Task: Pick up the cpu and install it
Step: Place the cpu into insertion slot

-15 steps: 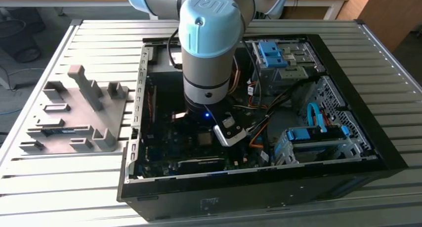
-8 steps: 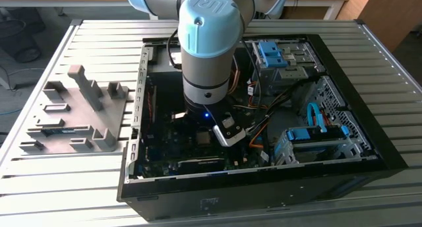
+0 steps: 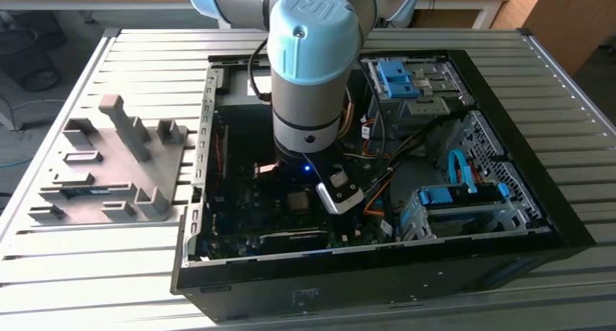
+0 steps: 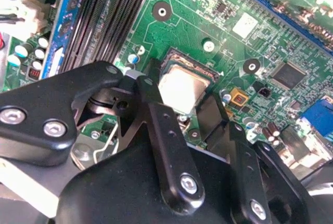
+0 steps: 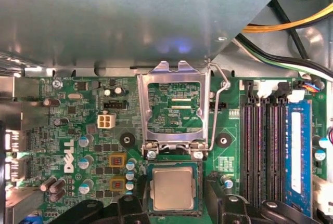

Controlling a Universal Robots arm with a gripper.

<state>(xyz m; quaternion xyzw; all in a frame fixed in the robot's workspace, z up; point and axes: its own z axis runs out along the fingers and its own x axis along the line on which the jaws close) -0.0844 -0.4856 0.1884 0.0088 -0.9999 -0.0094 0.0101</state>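
The cpu (image 5: 174,187) is a small square chip with a dull silver top, lying flat in its socket on the green motherboard (image 5: 78,125). It also shows in the second wrist view as a pale square, the cpu (image 4: 181,86). My gripper (image 5: 174,206) hovers right over it, open, with one black finger (image 5: 136,203) on each side of the socket and a narrow gap to the chip's edges. In the second wrist view the gripper (image 4: 177,96) straddles the chip the same way. The arm (image 3: 306,93) reaches down into the computer case.
The socket's metal retention frame (image 5: 174,104) stands flipped open beside the chip, its wire lever (image 5: 218,104) raised. Black memory slots (image 5: 265,146) and a blue-edged stick (image 5: 296,151) run alongside. Cables (image 5: 291,25) and drive bays (image 3: 452,194) crowd the case. A grey parts fixture (image 3: 115,165) lies at the exterior view's left.
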